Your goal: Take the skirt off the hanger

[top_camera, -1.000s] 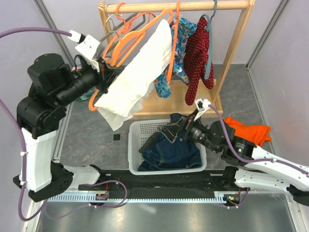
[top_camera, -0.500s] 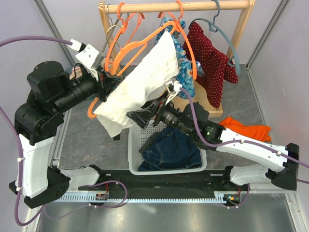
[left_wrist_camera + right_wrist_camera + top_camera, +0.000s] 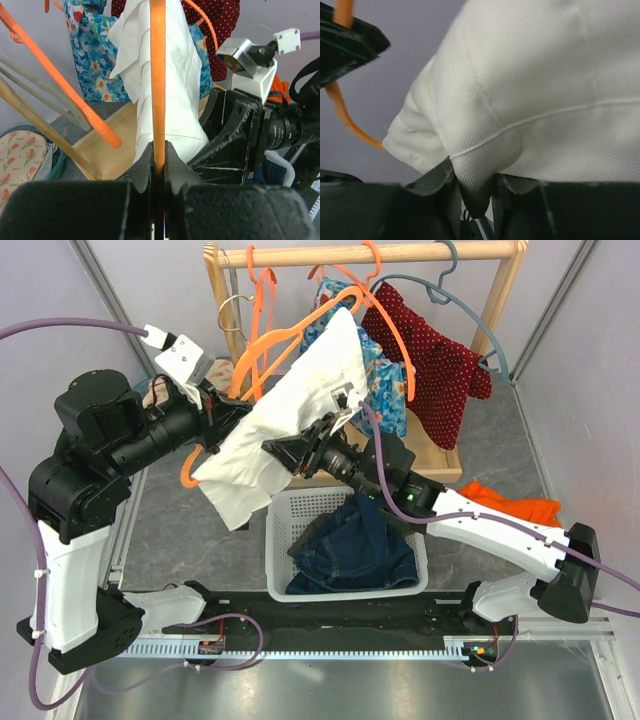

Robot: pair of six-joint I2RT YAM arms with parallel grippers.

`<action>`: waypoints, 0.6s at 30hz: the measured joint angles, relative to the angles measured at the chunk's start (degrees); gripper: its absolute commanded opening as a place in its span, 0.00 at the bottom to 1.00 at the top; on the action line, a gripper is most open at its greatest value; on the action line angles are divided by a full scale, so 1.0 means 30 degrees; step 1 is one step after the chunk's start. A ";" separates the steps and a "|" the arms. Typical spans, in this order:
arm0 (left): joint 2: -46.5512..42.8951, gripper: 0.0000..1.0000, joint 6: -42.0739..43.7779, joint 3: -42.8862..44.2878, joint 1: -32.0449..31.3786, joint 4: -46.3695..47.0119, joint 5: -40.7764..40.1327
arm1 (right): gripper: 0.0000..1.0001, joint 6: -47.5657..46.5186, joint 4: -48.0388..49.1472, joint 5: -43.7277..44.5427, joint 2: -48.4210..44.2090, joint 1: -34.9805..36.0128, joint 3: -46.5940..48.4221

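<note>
A thin orange hanger (image 3: 290, 332) carries a white twill garment (image 3: 290, 410), pulled away from the rack and tilted. My left gripper (image 3: 212, 420) is shut on the hanger's bar (image 3: 158, 75), which runs straight up between the jaws (image 3: 159, 150). My right gripper (image 3: 275, 452) is at the garment's lower right side, closing on a fold of the white cloth (image 3: 535, 75) between its fingers (image 3: 475, 182). The dark navy denim skirt (image 3: 350, 550) lies crumpled in the white basket (image 3: 278, 510), off any hanger.
A wooden rack (image 3: 380, 254) stands behind, with bare orange hangers (image 3: 262, 300), a blue floral garment (image 3: 385, 380) and a red dotted garment (image 3: 440, 370) on a grey-blue hanger. An orange cloth (image 3: 520, 510) lies on the floor to the right.
My right arm rose from the basket up to the white garment and its jaws began to close on a fold. The garments on the rack swung. The left gripper kept its hold on the hanger.
</note>
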 measured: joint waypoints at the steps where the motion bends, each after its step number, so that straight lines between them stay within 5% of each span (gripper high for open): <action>1: -0.0058 0.02 0.0000 -0.0168 0.0000 0.0058 -0.0015 | 0.24 -0.0036 -0.0219 -0.0313 0.0036 -0.0036 0.0306; 18: 0.1209 0.02 0.0015 -0.3177 -0.0073 0.0918 -0.2914 | 0.13 -0.0940 -0.6244 -0.3344 -0.3694 -0.0124 0.4772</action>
